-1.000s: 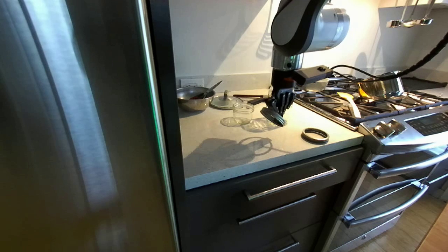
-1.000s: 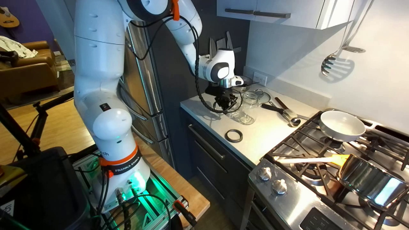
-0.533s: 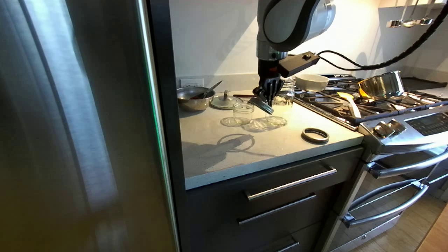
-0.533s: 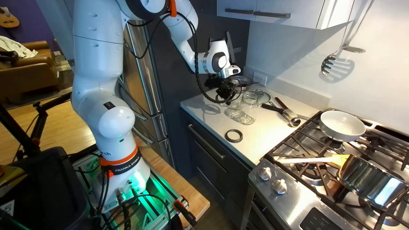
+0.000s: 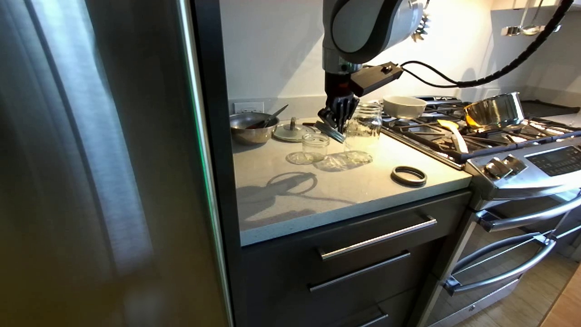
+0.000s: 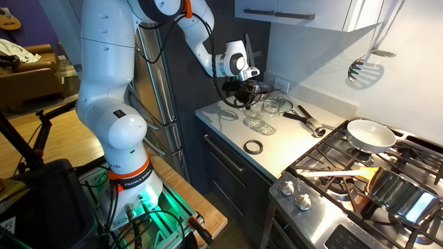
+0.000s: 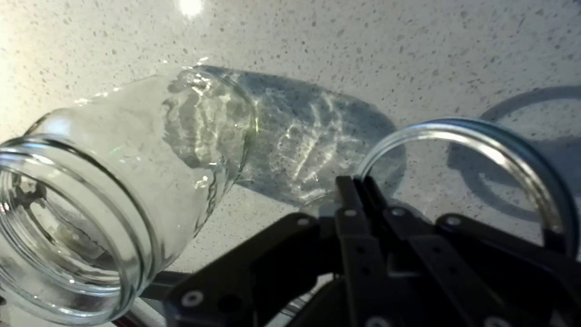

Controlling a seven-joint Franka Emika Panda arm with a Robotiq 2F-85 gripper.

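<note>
Gripper [image 7: 357, 179] pinching a metal ring [image 7: 510, 150] by its rim, above the counter [image 5: 372, 181].
Beside the counter, the stove [image 6: 318, 224] bears a shiny pot [image 6: 403, 199] and a white bowl [image 5: 404, 109]. At the counter's back sits a metal bowl [image 5: 250, 137] with a dark utensil [image 5: 276, 115] leaning in it. A tall glass jar [image 5: 363, 129] stands upright, mouth open, with a short jar [image 5: 315, 147] near it; in an exterior view the metal ring shows between their mouths, and in the wrist view a gap separates it from the tall glass jar. A second ring [image 5: 408, 182] lies flat near the front edge [image 5: 354, 210], with countertop between it and the jars.
</note>
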